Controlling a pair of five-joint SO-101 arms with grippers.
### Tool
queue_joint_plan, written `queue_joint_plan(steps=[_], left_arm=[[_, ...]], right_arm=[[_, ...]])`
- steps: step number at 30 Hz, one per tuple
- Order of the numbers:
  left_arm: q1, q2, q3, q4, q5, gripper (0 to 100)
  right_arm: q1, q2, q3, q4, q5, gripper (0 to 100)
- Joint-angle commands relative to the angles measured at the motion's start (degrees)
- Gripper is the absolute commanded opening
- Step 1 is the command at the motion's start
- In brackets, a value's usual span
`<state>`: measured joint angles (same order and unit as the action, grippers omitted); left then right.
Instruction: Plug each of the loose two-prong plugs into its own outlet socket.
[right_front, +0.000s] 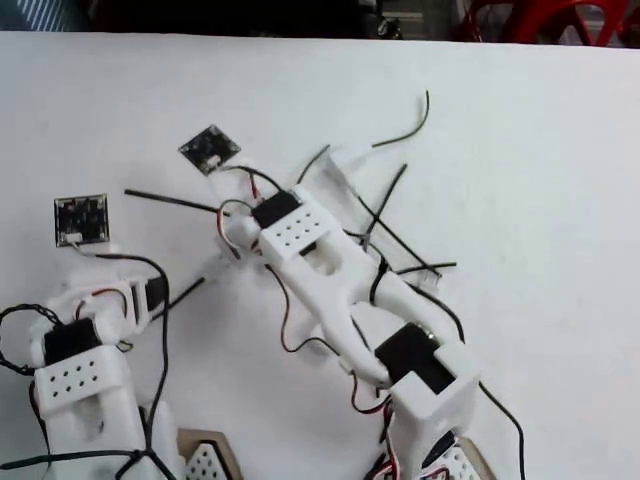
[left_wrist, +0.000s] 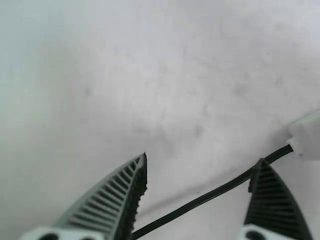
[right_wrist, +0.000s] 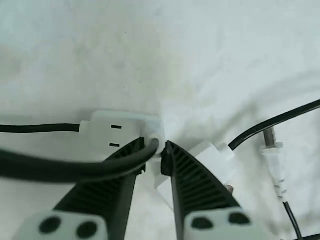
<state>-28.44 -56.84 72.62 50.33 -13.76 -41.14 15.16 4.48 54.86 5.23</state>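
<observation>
Right claw (right_wrist: 162, 144) sat narrow by a socket (right_wrist: 115, 131), left claw (left_wrist: 202, 159) wide over the white surface (right_front: 540, 150); red frame (right_front: 540, 18) beyond.

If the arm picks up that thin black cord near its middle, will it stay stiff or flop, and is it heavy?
The thin black cord would probably droop; it is slender and bends gently across the white table. It looks light, so a push likely slides it. Its white plastic connector may dangle and swing.
</observation>
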Motion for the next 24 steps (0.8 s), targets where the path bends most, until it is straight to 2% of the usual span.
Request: queue_joint_plan(steps=[1,4,8,24], left_arm=[[-0.57,-1.54,0.0,-0.88,0.26,32],[-0.57,-1.54,0.0,-0.88,0.26,32],[-0.57,-1.54,0.0,-0.88,0.26,32],[-0.57,-1.54,0.0,-0.88,0.18,32]], right_arm=[[-0.13,-0.13,-0.79,0.92,-2.02,1.6],[-0.13,0.31,-2.46,2.24,-2.81,1.6],[-0.22,0.31,-5.8,5.85,-7.91,1.6],[-1.98,4.7,-4.04,6.46,-10.29,1.6]])
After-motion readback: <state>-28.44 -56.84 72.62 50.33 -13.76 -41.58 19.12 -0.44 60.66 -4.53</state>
